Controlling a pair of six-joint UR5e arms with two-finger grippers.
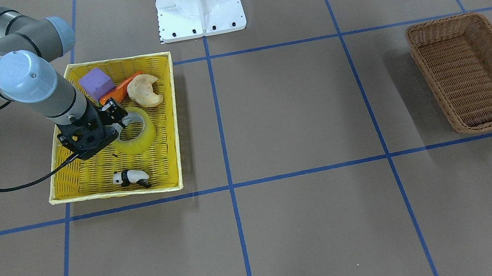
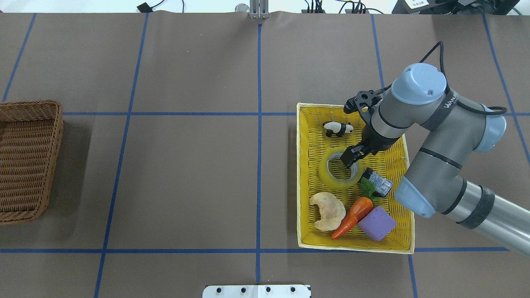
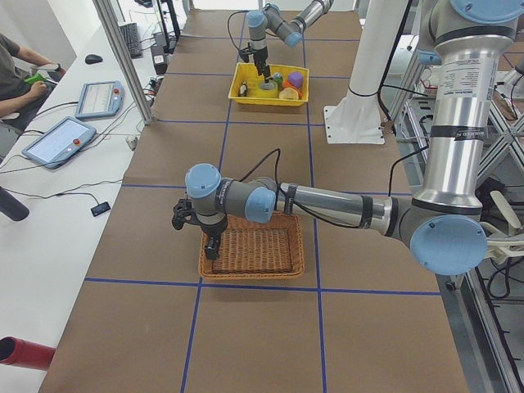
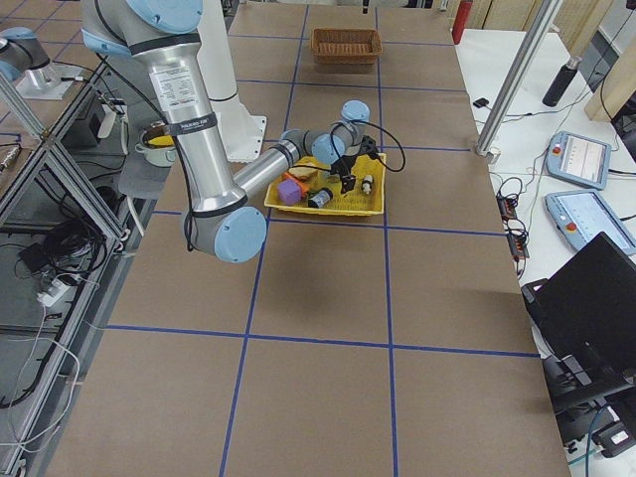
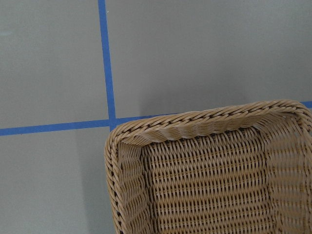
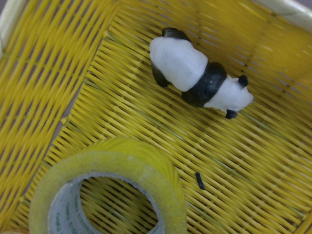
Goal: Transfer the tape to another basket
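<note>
Tape (image 2: 340,168) lies flat, hole up, in yellow basket (image 2: 303,178) on desk (image 2: 186,165). Panda (image 2: 337,129), patterned roll (image 2: 377,182) and carrot (image 2: 354,215) sit nearby. Right pincer (image 2: 351,157) has its tips down at the tape's core and rim; clamped or released, can't tell. Left pincer (image 3: 210,248) hangs over wicker basket (image 3: 254,254), state unclear.

The right arm (image 2: 439,174) enters from the lower right of the overhead view with its elbow bent and wrist angled down. The right gripper (image 2: 349,159) points steeply downward just right of centre, and I cannot tell how its jaws stand. The left arm (image 3: 327,205) reaches across the middle of the left-side view, nearly level. The left gripper (image 3: 210,246) hangs straight down, its finger spacing unreadable.
</note>
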